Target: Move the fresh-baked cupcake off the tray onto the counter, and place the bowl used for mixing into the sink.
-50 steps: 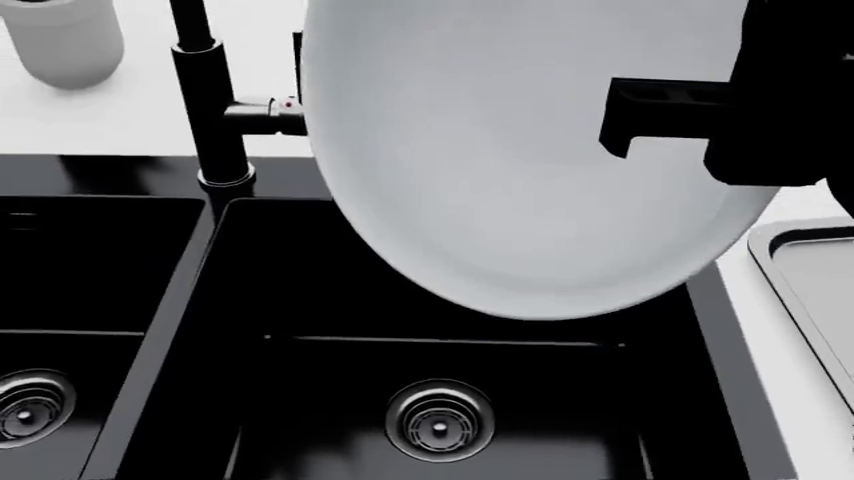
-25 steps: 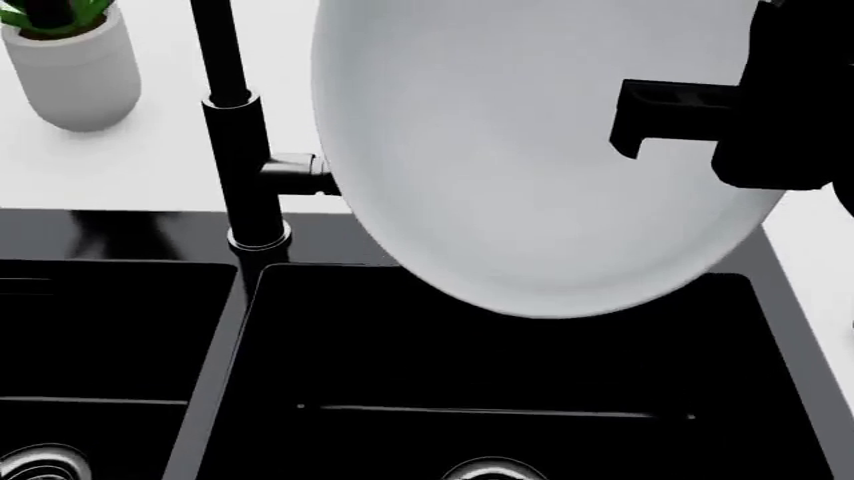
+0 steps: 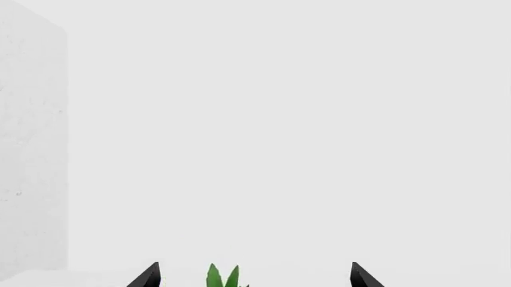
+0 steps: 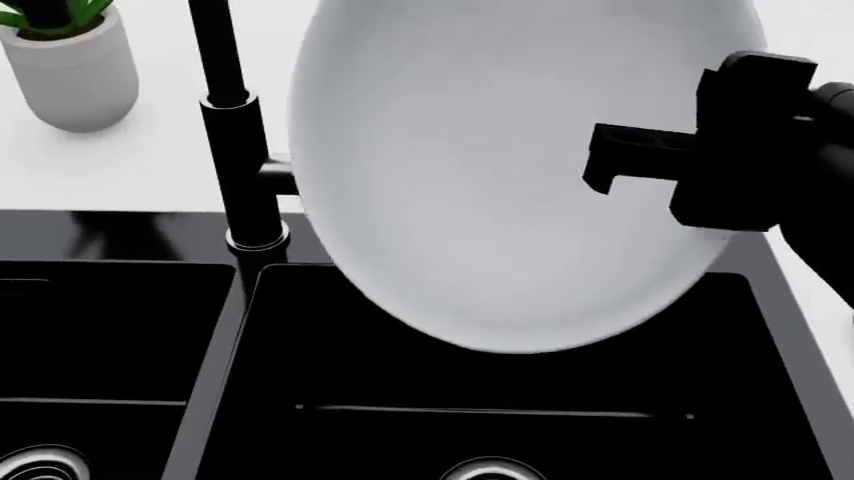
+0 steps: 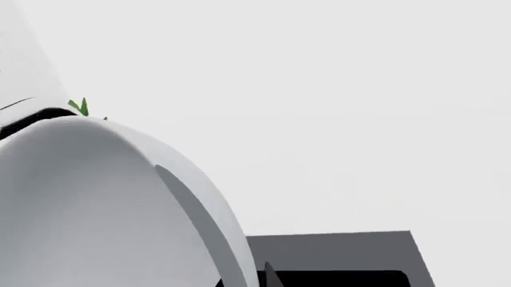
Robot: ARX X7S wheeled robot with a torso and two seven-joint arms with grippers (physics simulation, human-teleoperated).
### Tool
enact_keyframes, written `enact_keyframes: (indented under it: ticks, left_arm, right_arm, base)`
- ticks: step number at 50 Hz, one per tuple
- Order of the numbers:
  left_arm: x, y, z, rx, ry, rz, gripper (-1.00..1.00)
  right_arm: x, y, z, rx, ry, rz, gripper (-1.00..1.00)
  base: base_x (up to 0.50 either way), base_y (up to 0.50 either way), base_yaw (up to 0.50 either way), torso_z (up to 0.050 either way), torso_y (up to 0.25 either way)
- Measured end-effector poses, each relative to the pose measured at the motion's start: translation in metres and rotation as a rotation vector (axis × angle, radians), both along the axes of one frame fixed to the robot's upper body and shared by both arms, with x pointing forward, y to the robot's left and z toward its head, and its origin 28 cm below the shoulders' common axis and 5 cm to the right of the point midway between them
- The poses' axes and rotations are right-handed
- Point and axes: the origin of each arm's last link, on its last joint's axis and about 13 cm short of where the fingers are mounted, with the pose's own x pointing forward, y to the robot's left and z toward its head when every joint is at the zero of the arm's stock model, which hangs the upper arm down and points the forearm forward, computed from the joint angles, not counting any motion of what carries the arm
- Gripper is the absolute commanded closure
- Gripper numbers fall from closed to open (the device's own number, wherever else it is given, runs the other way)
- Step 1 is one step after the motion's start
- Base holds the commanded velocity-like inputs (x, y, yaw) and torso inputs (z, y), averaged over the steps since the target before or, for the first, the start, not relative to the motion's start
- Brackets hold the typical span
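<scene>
The bowl [image 4: 494,170], large and pale grey-white, hangs steeply tilted above the right basin of the black sink [image 4: 400,385]. My right gripper [image 4: 603,165] is shut on the bowl's right rim, with one finger lying across the inner face. In the right wrist view the bowl rim [image 5: 203,197] runs between the two fingertips of that gripper [image 5: 243,280]. My left gripper [image 3: 255,281] is open, its two black tips wide apart with nothing held. It does not show in the head view. The cupcake and the tray are out of view.
A tall black faucet [image 4: 227,120] stands just left of the bowl, nearly touching its edge. A white plant pot [image 4: 80,75] sits on the white counter [image 4: 134,170] at the back left. The green leaves [image 3: 222,278] show far beyond the left fingertips. Steel drains [image 4: 494,468] lie in the basins.
The head view first tilted up, dropping the tray from sight. Since then the bowl has shifted left and sunk lower toward the right basin, with the right gripper moving left with it.
</scene>
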Motion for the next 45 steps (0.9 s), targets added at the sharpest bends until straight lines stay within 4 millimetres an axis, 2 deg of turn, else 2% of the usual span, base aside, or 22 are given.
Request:
enact_keyframes:
  ticks: [7,21,45]
  left_arm:
    - [0.000,0.000,-0.001,0.000,0.001,0.000,-1.00]
    - [0.001,0.001,-0.002,-0.001,0.006,0.003,-1.00]
    - [0.001,0.001,-0.003,-0.003,0.015,-0.001,-1.00]
  right_arm:
    - [0.015,-0.001,-0.018,0.088,0.105,0.034,1.00]
    - [0.046,-0.005,-0.058,0.206,0.310,-0.022,1.00]
    - [0.063,-0.004,-0.108,0.177,0.615,-0.041,1.00]
  base:
    - [0.00,0.00,0.00,0.000,0.000]
    - [0.00,0.00,0.00,0.000,0.001]
    - [0.00,0.00,0.00,0.000,0.000]
